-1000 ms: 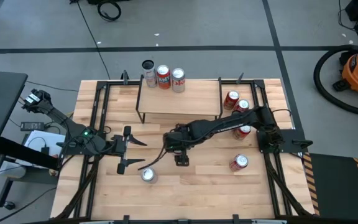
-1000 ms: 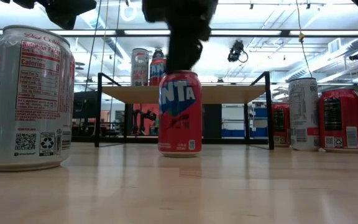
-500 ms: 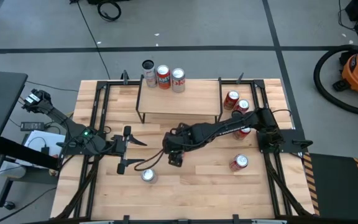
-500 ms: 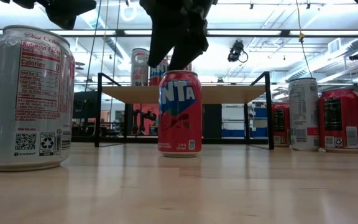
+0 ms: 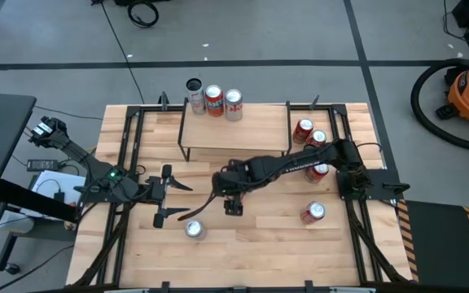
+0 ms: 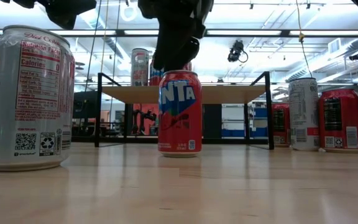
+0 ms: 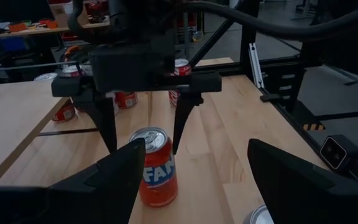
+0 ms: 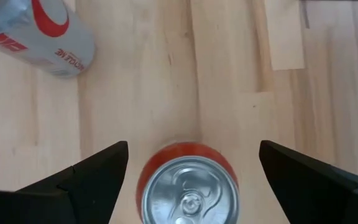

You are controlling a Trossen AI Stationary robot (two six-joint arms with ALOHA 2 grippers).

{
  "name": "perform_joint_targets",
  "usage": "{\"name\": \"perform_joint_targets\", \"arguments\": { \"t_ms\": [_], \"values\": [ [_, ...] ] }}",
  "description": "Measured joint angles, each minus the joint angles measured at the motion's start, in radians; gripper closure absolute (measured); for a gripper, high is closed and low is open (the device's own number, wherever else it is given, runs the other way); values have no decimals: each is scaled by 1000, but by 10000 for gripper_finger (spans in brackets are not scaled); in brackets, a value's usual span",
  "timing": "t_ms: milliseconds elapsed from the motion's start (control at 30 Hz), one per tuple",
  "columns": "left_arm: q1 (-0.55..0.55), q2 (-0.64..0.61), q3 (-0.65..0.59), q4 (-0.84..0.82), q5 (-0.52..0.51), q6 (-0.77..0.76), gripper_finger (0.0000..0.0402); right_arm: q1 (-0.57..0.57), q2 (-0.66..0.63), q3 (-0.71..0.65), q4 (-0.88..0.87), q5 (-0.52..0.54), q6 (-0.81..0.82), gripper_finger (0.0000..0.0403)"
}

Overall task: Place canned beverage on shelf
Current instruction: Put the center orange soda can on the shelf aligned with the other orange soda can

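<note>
Nearest the low camera, a silver diet cola can (image 6: 27,96) stands on the desk (image 6: 179,193), on the front side of the red Fanta can (image 6: 179,113). That Fanta can is your target: upright, long axis vertical, smooth aluminium cylinder, directly below the right claw (image 7: 143,127), whose fingers are spread wide and straddle its rim without touching. Left claw (image 5: 166,195) waits partly open just left of the Fanta can, holding nothing; the right arm is nearer. Behind the Fanta can is the shelf (image 5: 234,130), a light-wood board on thin black legs, with three cans on its back edge.
</note>
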Motion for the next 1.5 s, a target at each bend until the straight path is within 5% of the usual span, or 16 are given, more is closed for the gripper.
{"name": "perform_joint_targets", "arguments": {
  "t_ms": [400,700,900,1167,1500],
  "values": [
    [0,0,0,13,0,2,109,18,0,0,28,-100,-195,30],
    [0,0,0,9,0,-4,109,48,1,43,105,-3,-327,30],
    [0,0,0,8,0,-5,109,65,-1,128,42,72,-78,30],
    [0,0,0,2,0,-17,109,84,2,74,-29,205,156,30],
    [0,0,0,-4,0,-24,109,65,1,-66,15,150,273,30]
  ]
}}
